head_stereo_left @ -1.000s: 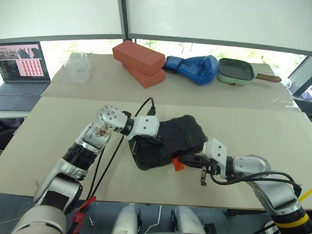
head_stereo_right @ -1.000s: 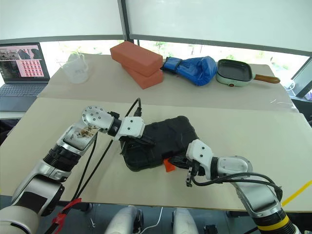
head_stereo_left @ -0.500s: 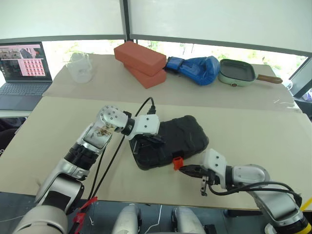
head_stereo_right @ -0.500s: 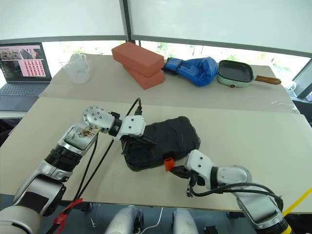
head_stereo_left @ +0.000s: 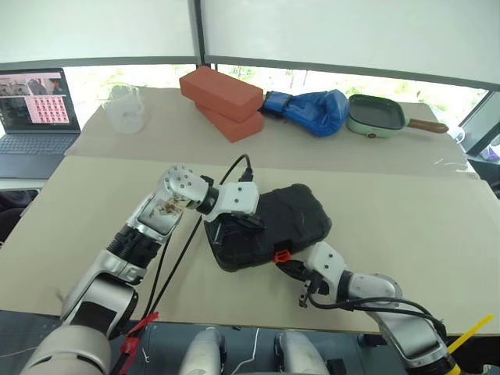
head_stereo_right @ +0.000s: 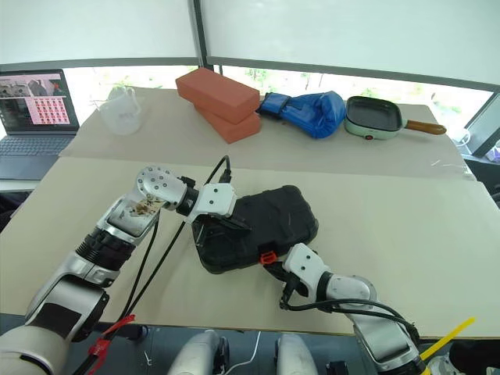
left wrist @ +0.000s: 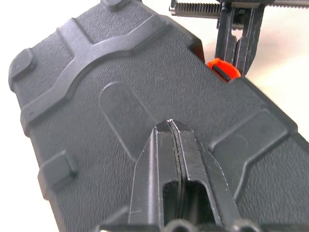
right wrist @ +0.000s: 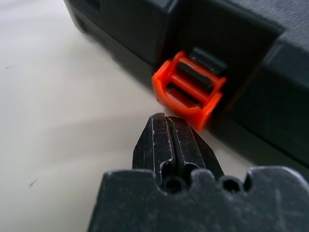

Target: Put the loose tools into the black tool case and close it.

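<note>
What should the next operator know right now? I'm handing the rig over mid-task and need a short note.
Left gripper: shut, tips pressing on the lid of the black tool case.
Right gripper: shut, empty, tips just short of the orange latch on the case's near edge.
Case lies lid down on the table; no loose tools seen outside it.
Done: tools apparently inside, lid lowered.
Left: the latch does not look pressed flat yet; probably push it home, then check that the case stays shut.

Silver-and-white arms (head_stereo_left: 144, 234) trailing black cables (head_stereo_left: 176, 258), ending in black ribbed jaws.
</note>
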### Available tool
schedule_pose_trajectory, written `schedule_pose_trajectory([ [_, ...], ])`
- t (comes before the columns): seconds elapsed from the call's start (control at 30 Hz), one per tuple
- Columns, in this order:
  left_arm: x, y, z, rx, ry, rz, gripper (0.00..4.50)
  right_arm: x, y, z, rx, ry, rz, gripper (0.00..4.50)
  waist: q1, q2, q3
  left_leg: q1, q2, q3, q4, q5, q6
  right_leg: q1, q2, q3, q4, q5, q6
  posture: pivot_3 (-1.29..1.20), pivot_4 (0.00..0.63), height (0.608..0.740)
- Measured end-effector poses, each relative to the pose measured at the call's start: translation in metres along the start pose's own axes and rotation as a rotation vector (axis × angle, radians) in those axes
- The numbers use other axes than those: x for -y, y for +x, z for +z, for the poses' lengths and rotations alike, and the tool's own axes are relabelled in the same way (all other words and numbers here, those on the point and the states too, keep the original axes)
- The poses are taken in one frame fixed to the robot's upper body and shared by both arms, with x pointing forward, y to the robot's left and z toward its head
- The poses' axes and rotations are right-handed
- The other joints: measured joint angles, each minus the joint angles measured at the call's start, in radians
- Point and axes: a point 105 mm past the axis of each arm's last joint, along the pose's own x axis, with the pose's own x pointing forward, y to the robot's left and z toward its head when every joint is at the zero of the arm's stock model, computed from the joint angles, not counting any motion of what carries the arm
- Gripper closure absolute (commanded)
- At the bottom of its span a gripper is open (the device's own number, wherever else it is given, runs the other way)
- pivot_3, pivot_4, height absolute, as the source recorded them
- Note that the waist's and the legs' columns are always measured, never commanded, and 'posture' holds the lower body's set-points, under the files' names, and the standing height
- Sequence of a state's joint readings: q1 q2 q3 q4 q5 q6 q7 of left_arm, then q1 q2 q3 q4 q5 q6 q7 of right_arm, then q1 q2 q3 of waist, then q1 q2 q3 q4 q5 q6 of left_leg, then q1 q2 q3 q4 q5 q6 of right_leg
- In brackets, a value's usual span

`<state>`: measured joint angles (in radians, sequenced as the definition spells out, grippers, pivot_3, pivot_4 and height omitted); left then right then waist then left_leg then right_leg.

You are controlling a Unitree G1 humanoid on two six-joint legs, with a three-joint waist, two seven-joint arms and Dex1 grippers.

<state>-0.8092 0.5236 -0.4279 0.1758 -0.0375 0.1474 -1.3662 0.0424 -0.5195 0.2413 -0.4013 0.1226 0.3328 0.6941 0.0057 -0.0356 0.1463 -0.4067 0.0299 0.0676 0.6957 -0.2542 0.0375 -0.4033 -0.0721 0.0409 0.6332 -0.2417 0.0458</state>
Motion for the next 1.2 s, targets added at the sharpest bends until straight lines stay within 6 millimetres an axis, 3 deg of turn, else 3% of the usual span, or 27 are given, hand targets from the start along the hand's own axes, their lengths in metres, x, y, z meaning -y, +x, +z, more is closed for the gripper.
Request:
schedule_pose_trajectory([
  [0.67,-0.001,0.011,0.002,0.034,0.013,0.006,4.46,0.006,-0.019,0.009,0.031,-0.004,-0.060,4.50,0.000,0.000,0.000,-0.001,0.000,0.000,0.000,0.000,0.000,0.000,0.000,0.000,0.000,0.000,0.000,0.00,0.150,0.738],
  [0.77,-0.001,0.012,0.003,0.036,0.013,0.003,4.50,0.006,-0.026,0.011,0.031,0.052,-0.086,3.77,0.002,0.000,0.000,0.000,0.000,0.000,0.000,0.000,0.000,0.000,-0.001,0.000,0.000,0.000,0.000,0.00,0.150,0.738],
  [0.83,0.000,0.012,0.003,0.037,0.013,0.003,4.50,0.003,-0.028,0.013,0.038,0.117,-0.106,3.00,0.003,0.000,0.000,-0.001,0.001,0.000,-0.001,0.000,0.000,0.000,0.000,0.000,-0.001,0.000,0.000,0.00,0.150,0.738],
  [0.93,0.000,0.013,0.003,0.037,0.012,0.002,4.50,-0.014,-0.025,0.011,0.050,0.245,-0.122,2.04,0.004,0.001,-0.001,0.000,0.002,0.000,-0.001,0.000,0.000,0.000,0.000,0.000,-0.001,0.000,-0.001,0.00,0.150,0.738],
  [1.2,0.002,0.012,0.003,0.033,0.016,-0.020,4.50,-0.020,-0.018,0.007,0.056,0.389,-0.255,2.04,0.004,0.001,-0.001,0.000,0.002,0.000,-0.001,0.000,0.000,0.000,-0.001,0.000,-0.001,-0.001,-0.001,0.00,0.150,0.738],
])
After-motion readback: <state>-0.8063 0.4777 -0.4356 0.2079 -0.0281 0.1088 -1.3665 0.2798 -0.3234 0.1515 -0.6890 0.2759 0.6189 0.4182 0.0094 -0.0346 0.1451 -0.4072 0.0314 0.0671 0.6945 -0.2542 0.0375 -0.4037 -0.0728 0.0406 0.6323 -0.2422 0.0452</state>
